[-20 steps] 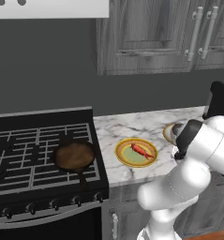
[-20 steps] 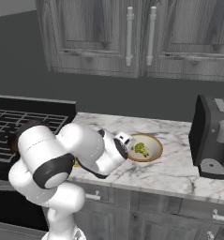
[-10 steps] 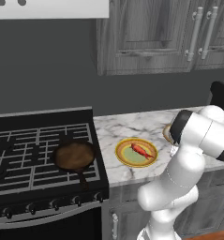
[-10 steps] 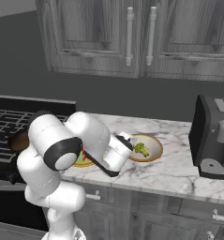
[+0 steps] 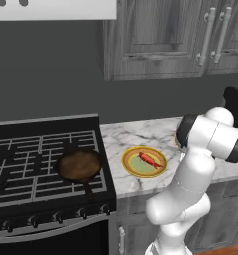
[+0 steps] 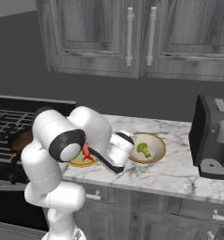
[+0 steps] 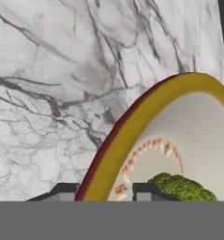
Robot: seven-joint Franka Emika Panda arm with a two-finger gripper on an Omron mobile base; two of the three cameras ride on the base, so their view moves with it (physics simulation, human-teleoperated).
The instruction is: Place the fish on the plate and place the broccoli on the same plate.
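The red-orange fish (image 5: pixel 148 160) lies on the plate (image 5: pixel 133 168), a yellow-rimmed disc with a pale green centre, on the marble counter beside the stove. The broccoli (image 6: pixel 143 149) sits in a tan bowl (image 6: pixel 156 146) to the right of the plate. My gripper (image 6: pixel 126 142) is down at the bowl's left rim. In the hand view its fingertips (image 7: pixel 146 191) stand a little apart, and my gripper (image 7: pixel 104 193) straddles the bowl's rim (image 7: pixel 108 154). The broccoli (image 7: pixel 181 186) shows just to the right of the right tip. Whether the fingers press on anything is unclear.
A dark frying pan (image 5: pixel 79 165) rests on the black stove (image 5: pixel 26 149) left of the plate. A dark coffee machine stands on the counter right of the bowl. Grey cabinets (image 6: pixel 137 37) hang above.
The arm has shifted the hand slightly at the bowl's rim. The fingers have drawn closer together. Fish and plate have stayed put; the broccoli has shifted slightly right with its bowl.
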